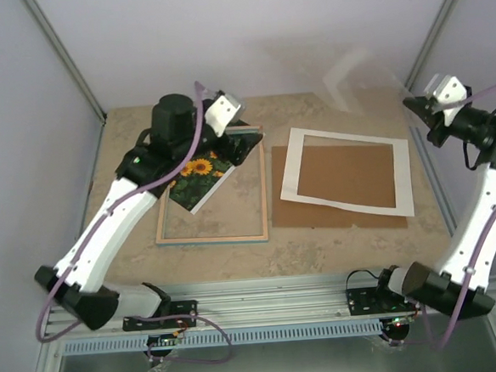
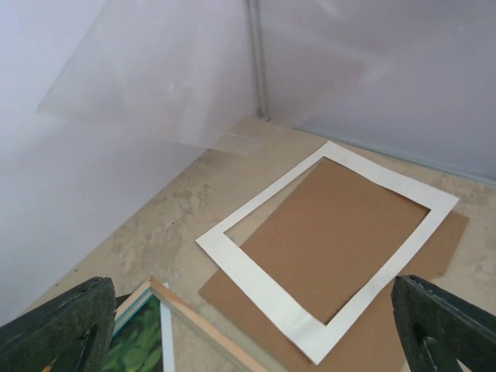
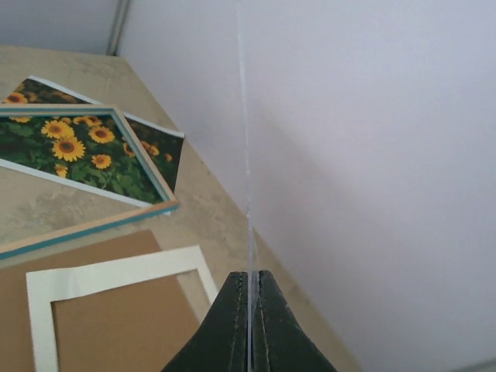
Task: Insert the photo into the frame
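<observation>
The job is only partly done. The photo (image 3: 77, 151) lies flat but askew at the frame (image 1: 213, 239), directly beneath the left gripper (image 2: 249, 310). In the right wrist view the frame's rails appear to cross over the print, with two of its corners poking out past them, so it is not squared into the opening. The left gripper hangs with its jaws spread wide and grips nothing. The right gripper (image 3: 249, 283) is raised well apart from the frame, off to the far side of the table (image 1: 320, 249), its fingers pinched tight on the right edge of a clear sheet (image 2: 170, 85).

Judging from this, the print has yet to be straightened, and the sheet, white mat (image 1: 287, 166) and brown backing board (image 1: 341, 175) are all out of the frame.

The print is glossy, with yellow sunflowers on dark green and a thin white border. The frame is slim pale wood with a turquoise face. The sheet is thin, stiff and nearly invisible. The mat is matte card with a rectangular cut-out, lying tilted on the dull brown board. The tabletop is mottled beige.
</observation>
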Robot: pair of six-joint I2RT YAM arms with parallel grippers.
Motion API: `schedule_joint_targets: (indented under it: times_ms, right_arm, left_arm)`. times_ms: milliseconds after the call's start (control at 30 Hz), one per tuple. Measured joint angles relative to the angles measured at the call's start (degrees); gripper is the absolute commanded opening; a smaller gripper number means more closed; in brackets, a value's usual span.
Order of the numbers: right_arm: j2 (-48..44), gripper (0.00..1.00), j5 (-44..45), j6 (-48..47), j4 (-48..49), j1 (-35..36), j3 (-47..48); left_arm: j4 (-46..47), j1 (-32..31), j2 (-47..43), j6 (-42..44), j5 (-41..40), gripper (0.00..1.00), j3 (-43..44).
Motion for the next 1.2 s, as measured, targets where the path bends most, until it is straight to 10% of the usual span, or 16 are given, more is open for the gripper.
schedule_joint_targets:
  times_ms: [600,1200]
  right_arm:
    - [-6.54,0.01,-1.64,-6.67,1.44,19.45,-2.97]
    - [-4.57,0.09,5.35,-6.60,2.69,29.94,-6.60]
  left_arm:
    - [-12.90,-0.09,-14.36,12.02,1.77,0.82,-0.92]
    - [-18.71,-2.08,-6.91,9.16,6.05,0.00,3.04]
